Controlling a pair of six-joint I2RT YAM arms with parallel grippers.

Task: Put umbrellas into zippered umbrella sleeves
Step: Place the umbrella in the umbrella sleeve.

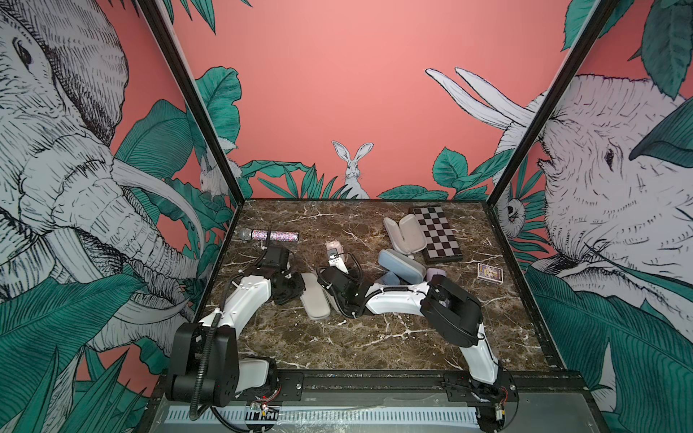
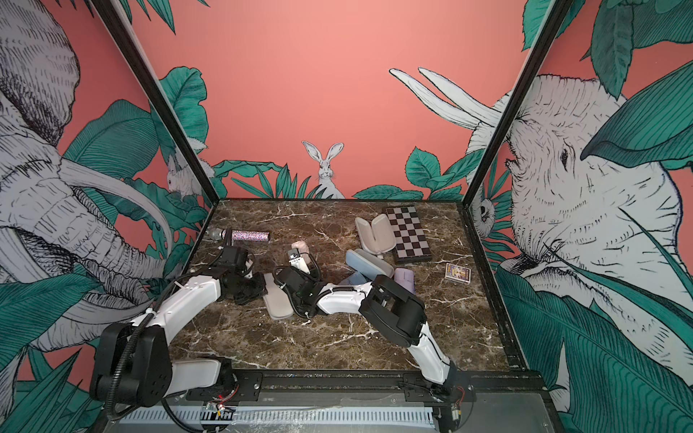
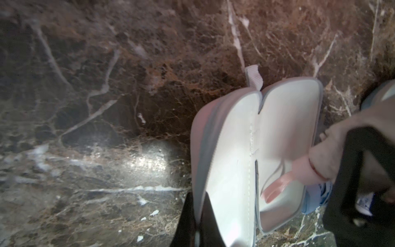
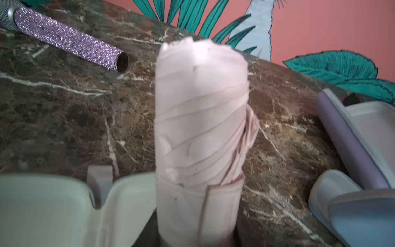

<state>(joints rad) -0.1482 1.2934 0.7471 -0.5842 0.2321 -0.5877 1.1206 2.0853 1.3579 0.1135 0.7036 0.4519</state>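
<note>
Marble table (image 1: 375, 337): L gripper (image 3: 197, 222) pinched shut on rim of open pink sleeve (image 3: 277, 128); R gripper (image 1: 335, 262) holds pink umbrella (image 4: 201, 128), handle end over sleeve's open half. Blue sleeve (image 1: 399, 266), lilac sleeve (image 4: 350, 145) lie nearby, R side.

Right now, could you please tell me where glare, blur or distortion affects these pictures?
Left wrist view: a glare patch on the marble table, the open pink sleeve washed out inside. Right wrist view: the pink umbrella soft, blurriest close to the lens. Both top views: even light, frame posts splayed by the wide lens.
</note>
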